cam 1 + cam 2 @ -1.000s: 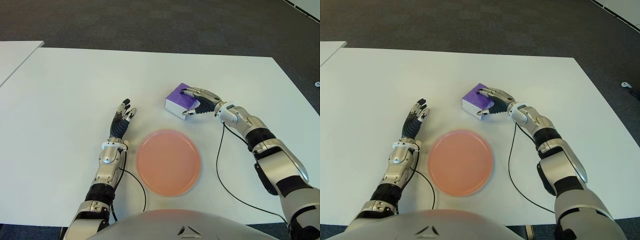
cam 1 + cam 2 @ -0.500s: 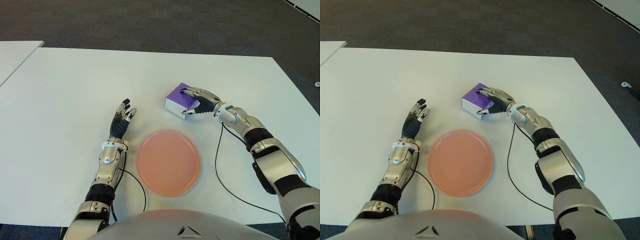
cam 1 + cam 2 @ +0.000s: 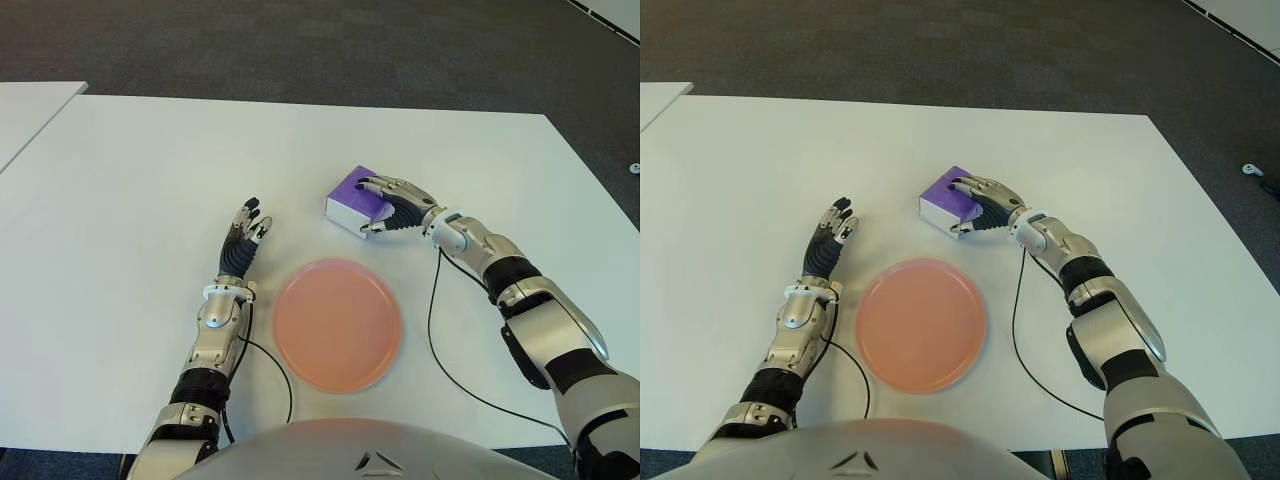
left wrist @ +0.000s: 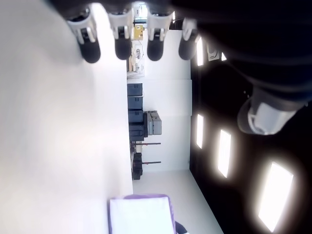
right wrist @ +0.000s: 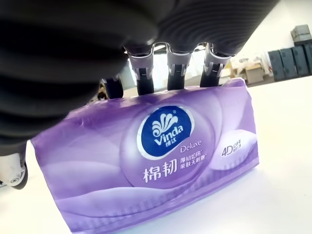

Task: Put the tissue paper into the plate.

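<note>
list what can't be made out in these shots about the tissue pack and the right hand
- Eye views: the right hand covers the near right part of the tissue pack, so that part is hidden.
- Right wrist view: the palm blocks the pack's top; only fingertips show over its far edge.

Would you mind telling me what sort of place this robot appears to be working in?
Probably an office or lab: a plain white table on dark carpet, ceiling light panels, and stacked equipment cases along a far wall.
</note>
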### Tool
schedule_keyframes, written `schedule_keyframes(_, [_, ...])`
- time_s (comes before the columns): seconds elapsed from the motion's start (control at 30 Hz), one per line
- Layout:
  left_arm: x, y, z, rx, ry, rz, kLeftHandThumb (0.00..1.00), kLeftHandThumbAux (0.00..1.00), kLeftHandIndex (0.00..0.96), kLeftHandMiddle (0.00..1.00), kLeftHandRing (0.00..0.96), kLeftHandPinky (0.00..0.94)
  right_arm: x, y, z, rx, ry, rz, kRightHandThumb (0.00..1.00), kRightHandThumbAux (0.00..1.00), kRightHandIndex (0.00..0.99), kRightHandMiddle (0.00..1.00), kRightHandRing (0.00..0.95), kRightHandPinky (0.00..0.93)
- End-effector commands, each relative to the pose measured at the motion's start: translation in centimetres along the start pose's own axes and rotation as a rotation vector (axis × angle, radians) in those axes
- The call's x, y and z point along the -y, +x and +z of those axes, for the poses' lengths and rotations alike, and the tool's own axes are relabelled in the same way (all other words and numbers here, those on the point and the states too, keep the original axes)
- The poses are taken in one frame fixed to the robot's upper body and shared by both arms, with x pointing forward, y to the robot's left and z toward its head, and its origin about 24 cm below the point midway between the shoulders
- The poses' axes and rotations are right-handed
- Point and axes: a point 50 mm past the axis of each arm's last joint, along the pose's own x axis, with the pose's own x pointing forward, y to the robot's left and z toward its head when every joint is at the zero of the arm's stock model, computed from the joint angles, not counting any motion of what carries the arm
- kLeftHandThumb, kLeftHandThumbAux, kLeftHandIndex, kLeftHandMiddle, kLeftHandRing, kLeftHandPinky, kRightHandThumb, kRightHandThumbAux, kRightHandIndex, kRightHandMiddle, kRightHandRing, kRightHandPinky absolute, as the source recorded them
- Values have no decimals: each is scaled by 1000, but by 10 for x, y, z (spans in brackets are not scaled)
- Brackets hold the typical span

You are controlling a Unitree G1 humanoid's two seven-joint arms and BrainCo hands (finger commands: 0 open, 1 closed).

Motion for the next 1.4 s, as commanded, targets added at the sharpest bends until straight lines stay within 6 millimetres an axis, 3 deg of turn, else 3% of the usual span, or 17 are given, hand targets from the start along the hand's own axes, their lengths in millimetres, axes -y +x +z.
schedule_keyframes(0.03, [-3,-21,-29,-162,-3,32,0,440,0,0,0,0,-24,-8,2,17,-22,89,172,429,0,0,0,0])
schedule_keyframes(0.33, [-3,-22,-27,-152,-7,38,0,447,0,0,0,0,-26,-20,3,51,-64,94,143,440,0,0,0,0])
schedule_keyframes(0.67, [-4,-24,-27,-150,-9,40,0,455,0,0,0,0,-22,-58,2,105,-166,102,128,435,0,0,0,0])
schedule_keyframes(1.03, [-6,-24,-26,-143,2,19,0,436,0,0,0,0,-18,-63,6,107,-189,105,123,433,0,0,0,0])
schedule_keyframes(1.17, [-7,-24,-26,-144,4,20,0,433,0,0,0,0,4,-99,12,144,-396,193,122,453,0,0,0,0])
schedule_keyframes(1.4, [-8,-23,-25,-145,0,24,0,432,0,0,0,0,15,-110,19,132,-482,224,118,464,0,0,0,0])
